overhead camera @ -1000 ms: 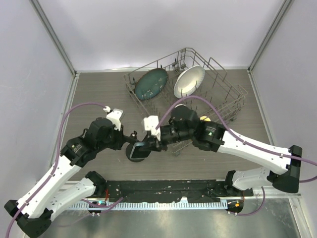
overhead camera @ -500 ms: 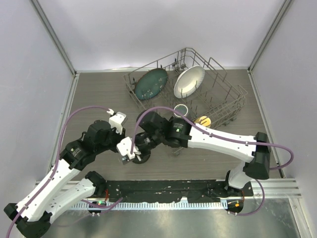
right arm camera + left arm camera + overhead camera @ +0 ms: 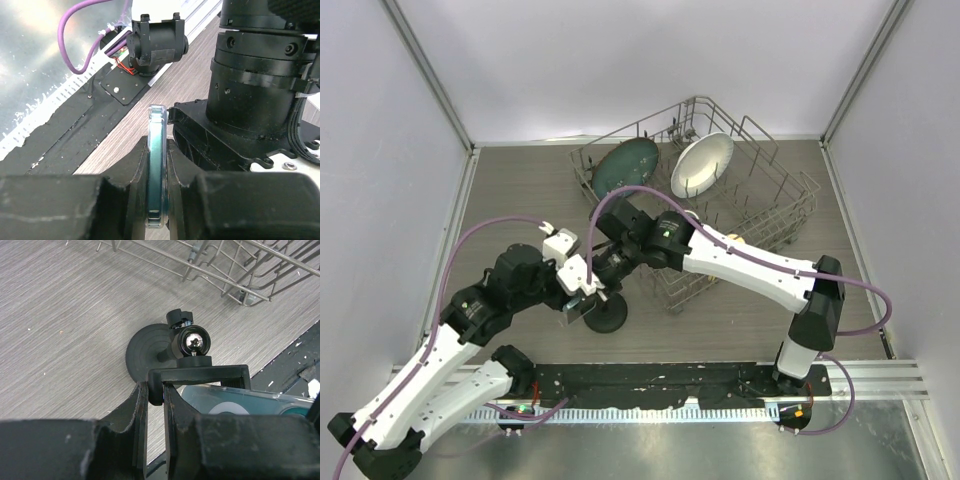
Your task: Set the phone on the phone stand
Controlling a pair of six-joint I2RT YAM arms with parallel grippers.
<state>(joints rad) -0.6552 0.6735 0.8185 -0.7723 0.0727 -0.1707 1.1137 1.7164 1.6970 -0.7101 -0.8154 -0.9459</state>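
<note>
The phone stand (image 3: 150, 351) is black, with a round disc base (image 3: 607, 317) on the wooden table and a ball joint carrying a rectangular cradle frame. My left gripper (image 3: 156, 390) is shut on the left corner of that cradle frame. The phone (image 3: 156, 165) has a teal body in a clear case and shows edge-on between the fingers of my right gripper (image 3: 156, 150), which is shut on it. In the left wrist view the phone (image 3: 240, 401) lies right behind the cradle frame. From above, both grippers meet just left of the stand, and the phone (image 3: 576, 307) is mostly hidden there.
A wire dish rack (image 3: 782, 200) stands at the back right with a dark green plate (image 3: 625, 168) and a white plate (image 3: 702, 165) in it. Its near corner (image 3: 240, 290) is close to the right of the stand. A black strip (image 3: 650, 380) runs along the table's front edge.
My right arm has swung down and to the left, carrying the phone to the left side of the stand. My left gripper has stayed shut on the cradle. The stand's base now shows uncovered.
</note>
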